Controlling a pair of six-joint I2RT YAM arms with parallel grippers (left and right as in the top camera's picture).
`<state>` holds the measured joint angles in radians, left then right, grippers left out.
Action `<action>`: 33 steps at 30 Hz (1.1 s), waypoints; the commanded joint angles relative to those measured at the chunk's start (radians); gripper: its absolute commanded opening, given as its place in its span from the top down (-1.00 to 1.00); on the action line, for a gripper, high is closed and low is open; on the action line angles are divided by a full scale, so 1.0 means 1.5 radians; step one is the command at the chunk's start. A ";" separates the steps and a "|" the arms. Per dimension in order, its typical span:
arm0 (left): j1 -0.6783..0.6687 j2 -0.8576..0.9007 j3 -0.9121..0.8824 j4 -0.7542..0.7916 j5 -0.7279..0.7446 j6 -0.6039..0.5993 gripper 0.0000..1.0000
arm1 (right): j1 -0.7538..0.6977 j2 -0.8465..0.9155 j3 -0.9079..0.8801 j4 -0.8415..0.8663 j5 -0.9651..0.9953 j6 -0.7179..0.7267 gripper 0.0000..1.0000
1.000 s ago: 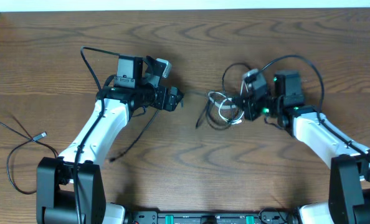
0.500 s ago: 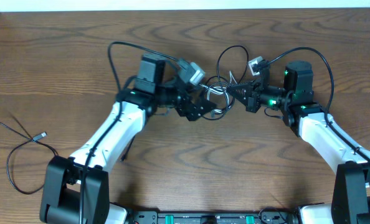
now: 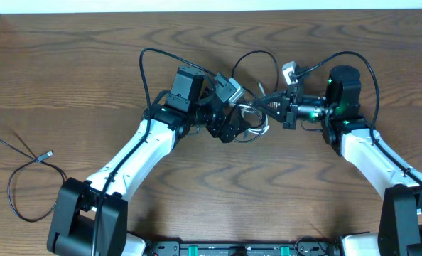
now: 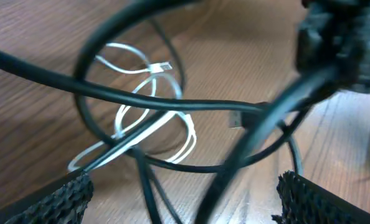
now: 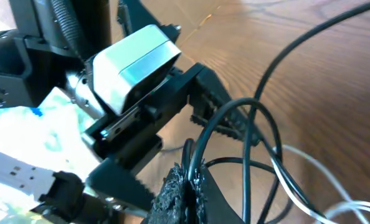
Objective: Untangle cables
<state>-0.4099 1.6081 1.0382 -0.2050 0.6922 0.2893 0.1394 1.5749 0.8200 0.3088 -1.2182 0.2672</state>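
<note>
At upper centre of the overhead frame, the cable tangle (image 3: 251, 122) sits between both arms. The right pincer (image 5: 186, 183) is clamped on a black cord (image 5: 205, 132). The left pincer (image 4: 184, 190), spread wide and gripping nothing, faces the tangle directly ahead.

Overhead camera looks straight down on the whole wooden table (image 3: 69, 71), far enough back to show both arms. Left wrist camera hangs very close over the tangled cables (image 4: 154, 118), blurred, facing the tabletop. Right wrist camera looks past the right gripper (image 5: 186, 180) toward the left gripper (image 5: 228, 115). All three views share the tangle.
</note>
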 commanded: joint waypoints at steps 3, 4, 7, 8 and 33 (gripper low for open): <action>0.000 -0.005 0.000 -0.002 -0.021 0.009 -0.90 | -0.001 -0.014 0.012 0.004 -0.035 0.011 0.98; 0.000 -0.005 0.000 -0.003 -0.021 0.009 -0.89 | -0.001 -0.014 0.012 0.004 -0.035 0.012 0.98; 0.000 -0.005 0.000 -0.008 -0.021 0.009 0.84 | -0.001 -0.014 0.012 0.004 -0.035 0.017 0.98; 0.000 -0.005 0.000 -0.009 -0.021 0.009 0.85 | -0.001 -0.014 0.012 0.004 -0.035 0.017 0.98; 0.001 -0.047 0.000 -0.126 -0.492 -0.087 0.85 | -0.136 -0.014 0.012 0.006 -0.073 0.099 0.98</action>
<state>-0.4095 1.5509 1.0382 -0.3996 -0.0372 0.1753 -0.0563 1.5742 0.8200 0.3149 -1.2881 0.3946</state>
